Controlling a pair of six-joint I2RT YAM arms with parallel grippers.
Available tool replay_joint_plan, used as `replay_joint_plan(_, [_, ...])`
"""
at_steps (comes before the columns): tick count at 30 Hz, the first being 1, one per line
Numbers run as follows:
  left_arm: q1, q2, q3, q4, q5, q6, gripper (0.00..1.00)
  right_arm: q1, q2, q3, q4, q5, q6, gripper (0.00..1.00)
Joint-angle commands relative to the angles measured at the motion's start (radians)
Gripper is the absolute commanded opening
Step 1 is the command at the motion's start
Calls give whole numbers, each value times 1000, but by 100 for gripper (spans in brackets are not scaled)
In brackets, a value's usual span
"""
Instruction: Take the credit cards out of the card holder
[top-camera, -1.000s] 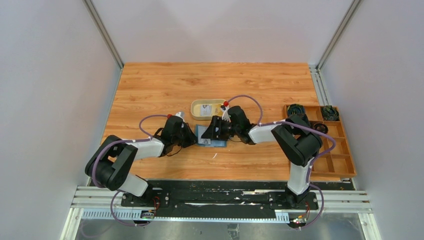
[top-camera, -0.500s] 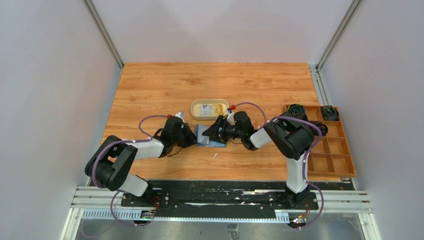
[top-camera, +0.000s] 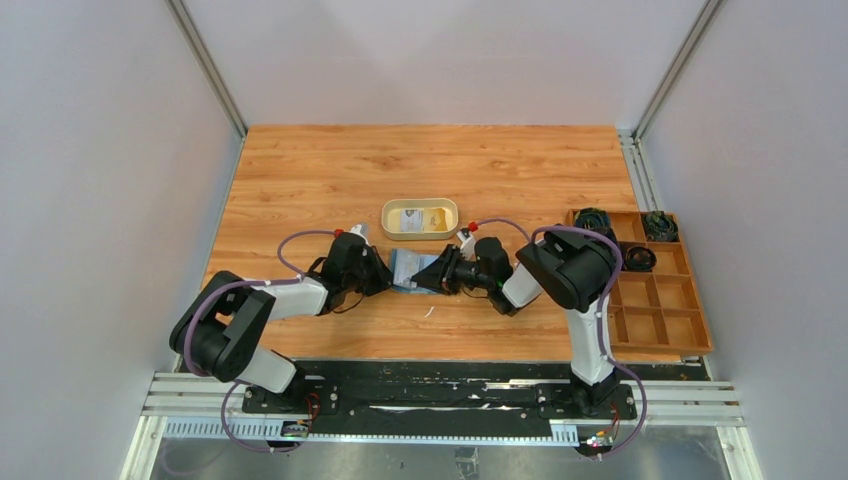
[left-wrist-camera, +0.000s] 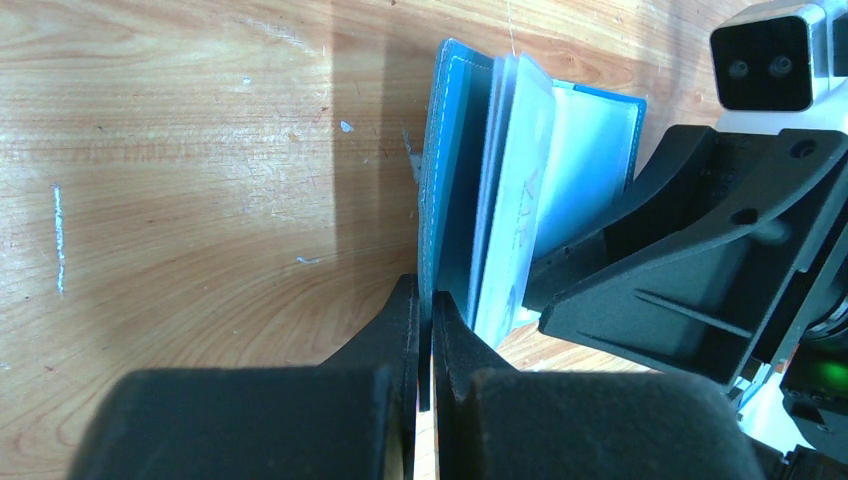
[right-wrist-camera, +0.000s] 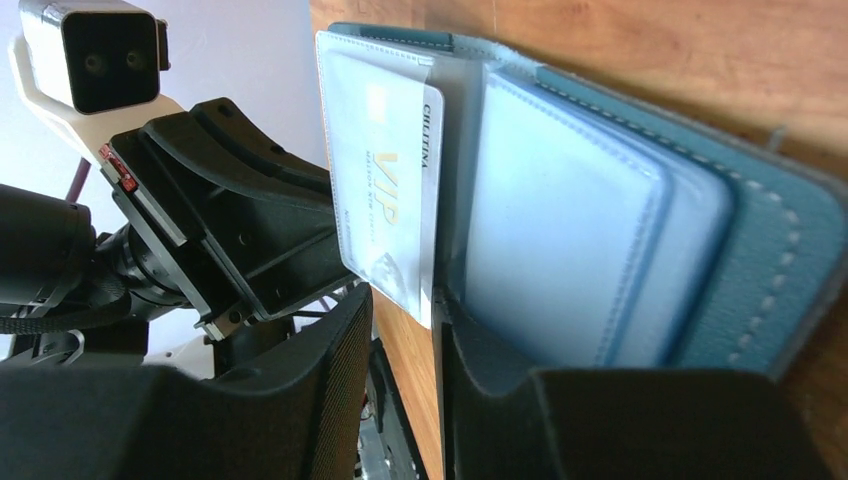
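Whitish card (right-wrist-camera: 385, 180) in card holder (right-wrist-camera: 760, 250) (pale item (top-camera: 408, 219) in blue holder)

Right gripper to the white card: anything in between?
Nothing visible. The white VIP card, in the card holder's clear sleeve, sits with its lower edge between the right gripper's fingers.

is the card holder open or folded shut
Open: the card holder is spread, its clear sleeves fanned out, a whitish card showing in one.

Pale grey walls (top-camera: 100, 200) surround a wooden table (top-camera: 400, 160).
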Motion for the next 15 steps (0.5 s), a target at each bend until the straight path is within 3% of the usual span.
replay_joint_plan(1, [-12, 62, -70, -248, -119, 57, 0, -7, 29, -23, 130, -23, 39, 30])
replay_joint_plan(15, [-12, 66, -70, -248, -118, 57, 0, -48, 45, -48, 225, -42, 78, 0])
